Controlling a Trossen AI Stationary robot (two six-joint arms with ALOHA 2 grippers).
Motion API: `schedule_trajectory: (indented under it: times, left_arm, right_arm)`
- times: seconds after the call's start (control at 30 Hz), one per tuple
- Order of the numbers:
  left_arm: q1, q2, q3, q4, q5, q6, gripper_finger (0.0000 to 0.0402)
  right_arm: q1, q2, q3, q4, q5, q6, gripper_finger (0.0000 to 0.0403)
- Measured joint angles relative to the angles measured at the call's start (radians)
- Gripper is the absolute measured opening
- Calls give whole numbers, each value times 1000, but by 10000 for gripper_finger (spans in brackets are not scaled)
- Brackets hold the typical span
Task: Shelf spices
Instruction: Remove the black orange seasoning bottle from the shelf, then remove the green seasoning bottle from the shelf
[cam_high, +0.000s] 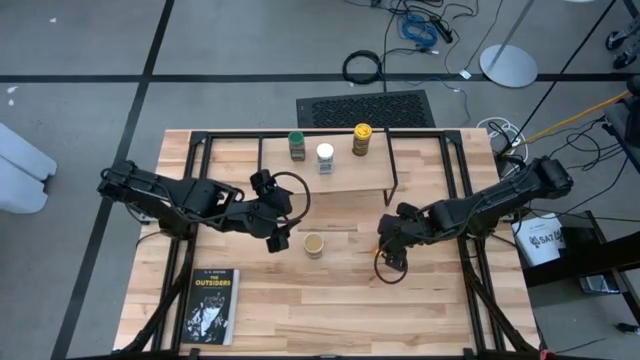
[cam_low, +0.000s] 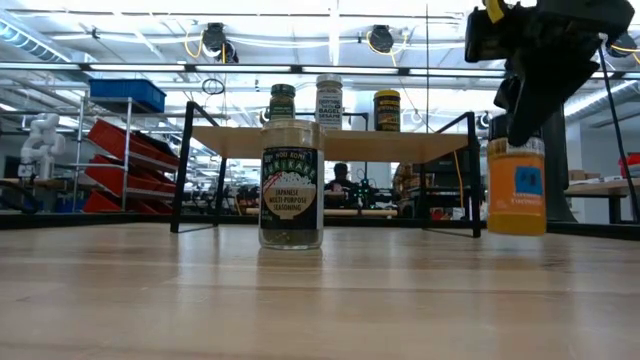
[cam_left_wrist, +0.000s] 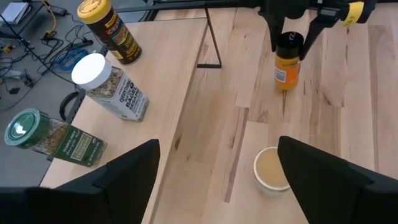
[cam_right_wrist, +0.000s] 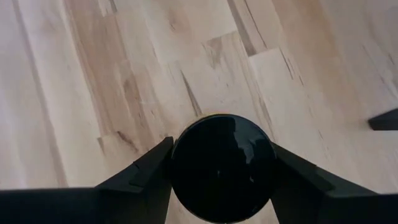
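Observation:
The shelf (cam_high: 345, 178) stands at the table's far middle. Three spice jars stand upright on its plank: green lid (cam_high: 297, 140), white lid (cam_high: 325, 153), yellow lid (cam_high: 362, 133). A tan-lidded jar (cam_high: 314, 244) stands on the table in front of the shelf. My left gripper (cam_high: 276, 228) hovers open just left of it, touching nothing. To its right an orange jar with a black lid (cam_low: 516, 190) is held just above the table, with my right gripper (cam_high: 388, 250) over its top. My right gripper pinches the orange jar's black lid (cam_right_wrist: 186, 162) between its two fingers, one on each side of the lid's rim. The fingers come from above, slanting steeply down. The jar hangs upright below them, its base a little above the tabletop (cam_low: 516, 232).
A dark book (cam_high: 212, 305) lies at the table's near left. The shelf's black wire legs (cam_high: 392, 190) stand just beyond the right gripper. Black rails (cam_high: 190, 190) run along the table's sides. Bare wood (cam_high: 330, 310) lies along the table's near middle.

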Motion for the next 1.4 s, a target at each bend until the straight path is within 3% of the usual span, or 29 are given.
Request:
schedule_trajectory:
  times: [0.2, 0.73, 0.97, 1.07, 1.23, 1.4]
  left_arm:
    - [0, 0, 0, 0, 0, 0, 336]
    - [0, 0, 0, 1, -6, 0, 336]
    - [1, 0, 0, 1, -261, 40, 336]
    - [17, 0, 0, 1, -297, 105, 336]
    - [106, -25, 15, 2, -253, 249, 336]
    - [271, -64, 67, 45, -18, 404, 336]
  right_arm:
    - [0, 0, -5, -2, 12, 0, 209]
    - [0, 49, -5, 7, 30, -25, 273]
    - [-3, -8, 18, 6, 76, -50, 312]
    - [-3, -33, 50, 4, 80, -79, 321]
    - [-2, -65, 113, -2, 98, -147, 325]
    - [-2, -87, 159, 8, 135, -243, 325]
